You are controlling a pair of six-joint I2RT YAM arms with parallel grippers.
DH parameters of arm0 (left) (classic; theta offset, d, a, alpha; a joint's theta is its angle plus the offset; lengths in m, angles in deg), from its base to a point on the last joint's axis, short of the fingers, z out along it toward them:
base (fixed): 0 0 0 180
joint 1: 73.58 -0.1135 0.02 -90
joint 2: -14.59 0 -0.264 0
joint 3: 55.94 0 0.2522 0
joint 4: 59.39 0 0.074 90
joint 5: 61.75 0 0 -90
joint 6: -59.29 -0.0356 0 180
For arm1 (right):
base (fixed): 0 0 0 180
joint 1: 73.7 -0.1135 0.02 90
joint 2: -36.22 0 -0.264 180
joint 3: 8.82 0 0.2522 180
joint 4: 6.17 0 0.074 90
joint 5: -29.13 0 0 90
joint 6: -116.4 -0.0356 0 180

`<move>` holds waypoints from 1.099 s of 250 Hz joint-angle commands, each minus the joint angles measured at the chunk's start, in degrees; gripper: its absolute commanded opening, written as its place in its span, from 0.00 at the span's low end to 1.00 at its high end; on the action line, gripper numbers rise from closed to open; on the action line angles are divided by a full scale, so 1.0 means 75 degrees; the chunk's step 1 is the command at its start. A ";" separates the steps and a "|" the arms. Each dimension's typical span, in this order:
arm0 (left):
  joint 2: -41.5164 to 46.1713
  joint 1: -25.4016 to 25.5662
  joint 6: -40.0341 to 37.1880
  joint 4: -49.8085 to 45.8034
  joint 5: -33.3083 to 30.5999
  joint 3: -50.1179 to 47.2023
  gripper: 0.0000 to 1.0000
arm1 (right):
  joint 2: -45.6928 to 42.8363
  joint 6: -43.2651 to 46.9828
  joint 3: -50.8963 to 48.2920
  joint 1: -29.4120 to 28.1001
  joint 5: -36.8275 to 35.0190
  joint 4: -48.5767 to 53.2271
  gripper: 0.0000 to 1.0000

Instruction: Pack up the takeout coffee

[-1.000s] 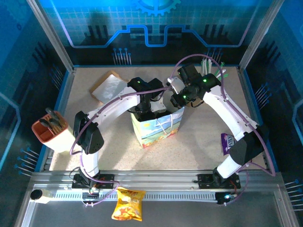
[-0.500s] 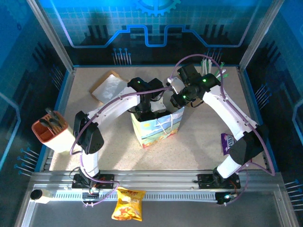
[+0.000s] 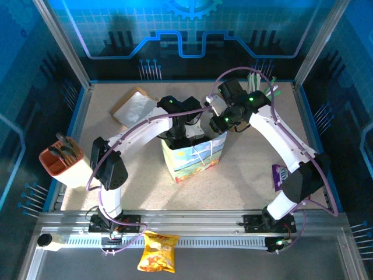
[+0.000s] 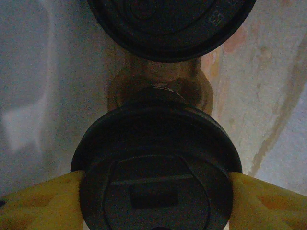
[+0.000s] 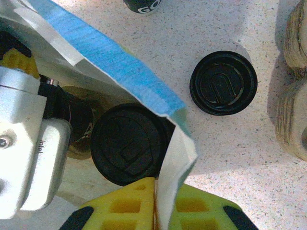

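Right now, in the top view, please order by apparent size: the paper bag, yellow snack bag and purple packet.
1. paper bag
2. yellow snack bag
3. purple packet, partly hidden behind the right arm

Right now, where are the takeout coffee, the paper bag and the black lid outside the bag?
takeout coffee [image 4: 156, 182]: left wrist view, middle of its black lid.
paper bag [image 3: 185, 163]: top external view, its printed front wall.
black lid outside the bag [image 5: 223, 82]: right wrist view, its centre.
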 commanded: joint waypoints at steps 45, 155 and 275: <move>0.0051 -0.0057 -0.0093 0.0006 -0.0002 -0.0134 0.48 | 0.0093 0.0117 0.0010 0.0087 0.0102 0.0170 0.13; -0.0113 -0.0050 -0.0057 0.0075 0.0065 -0.0311 0.48 | 0.0074 0.0112 -0.0001 0.0081 0.0087 0.0170 0.13; -0.0407 -0.0048 -0.0035 0.0189 0.0179 -0.0378 0.48 | 0.0116 0.0117 -0.0001 0.0090 0.0109 0.0160 0.13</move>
